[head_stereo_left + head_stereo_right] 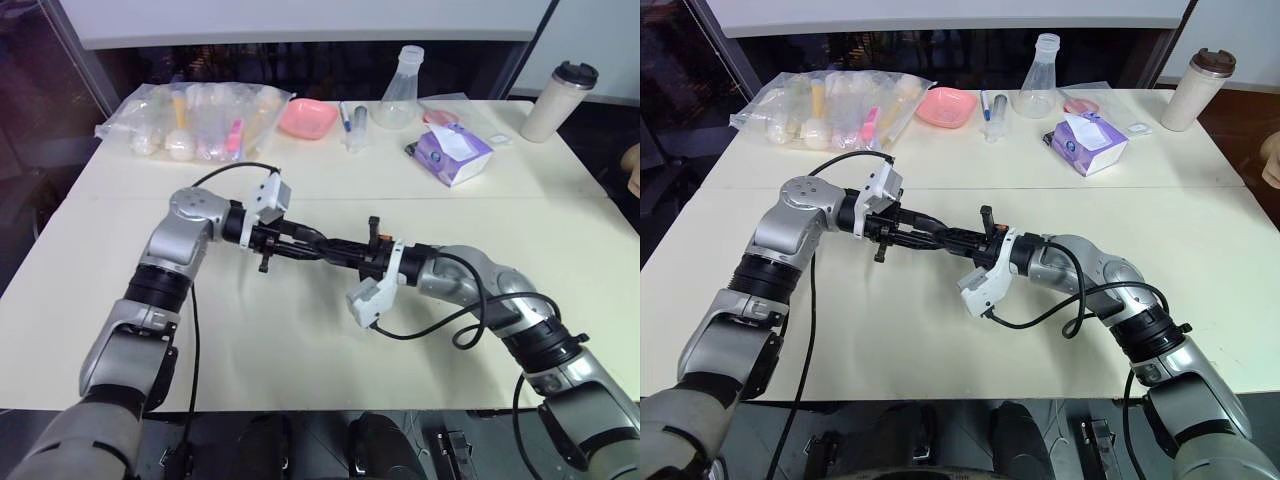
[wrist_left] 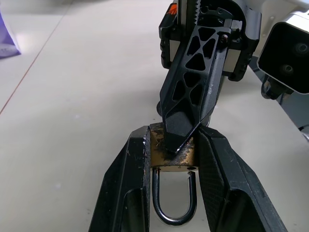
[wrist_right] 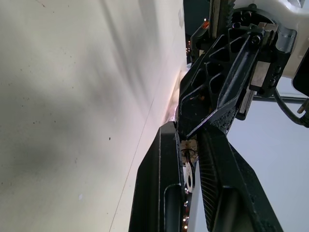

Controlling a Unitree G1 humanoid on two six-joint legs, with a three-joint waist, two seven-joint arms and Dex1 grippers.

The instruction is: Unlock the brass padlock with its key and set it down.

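Left tool (image 2: pixel 171 154): black ribbed fingers pinching the brass padlock (image 2: pixel 171 153) by its scuffed gold body, above the cream desk (image 2: pixel 72 121).
Padlock shackle (image 2: pixel 175 203): smooth silver U, loop toward the wrist.
Right tool (image 3: pixel 187 159): latticed black fingers closed at the tips on the lock body, a small silvery key (image 3: pixel 187 175) in the gap between them.

Pale cream table (image 1: pixel 330 350) across most of the frame, made of two tops joined by a straight seam (image 1: pixel 120 197) running left to right through the middle. Evenly lit from above, soft shadows only. Beyond the far edge, along the top of the frame, a white wall panel or ledge (image 1: pixel 300 18) over a dark band. Upper left, a dark pane (image 1: pixel 35 90) behind a slanted grey metal post (image 1: pixel 85 55). Dark floor (image 1: pixel 300 440) along the bottom edge.
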